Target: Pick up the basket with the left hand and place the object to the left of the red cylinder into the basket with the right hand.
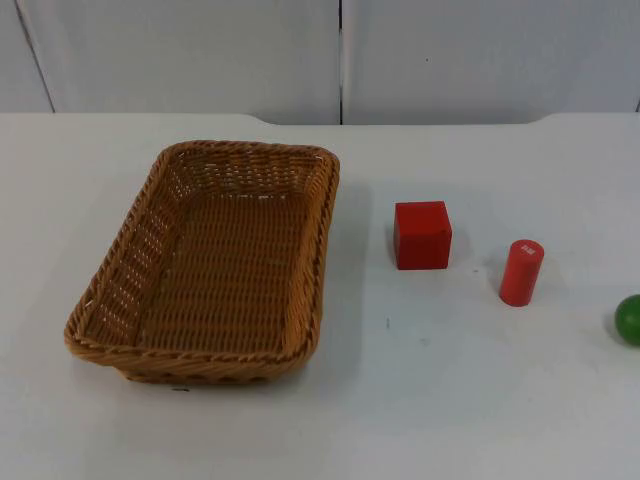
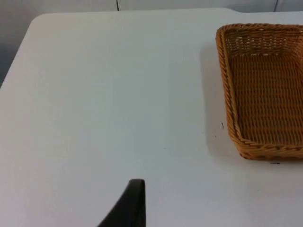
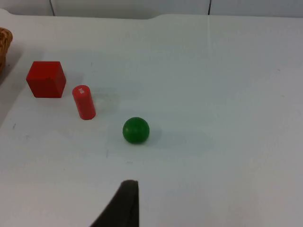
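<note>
A brown wicker basket point(image 1: 225, 270) lies flat on the white table at the left, with nothing in it. To its right stands a red cube point(image 1: 421, 235), and right of the cube a red cylinder point(image 1: 521, 272) stands upright. My left gripper point(image 2: 133, 205) hovers over bare table to the left of the basket point(image 2: 265, 90), apart from it. My right gripper point(image 3: 125, 203) hangs over the table on the right side, short of the cube point(image 3: 46, 79) and cylinder point(image 3: 84, 102), touching neither. The basket's edge point(image 3: 4, 45) lies left of the cube.
A green ball point(image 1: 630, 320) rests on the table, right of the cylinder; it is the object closest to the right gripper point(image 3: 136, 130). The grey partition wall point(image 1: 340, 55) closes off the table's far side.
</note>
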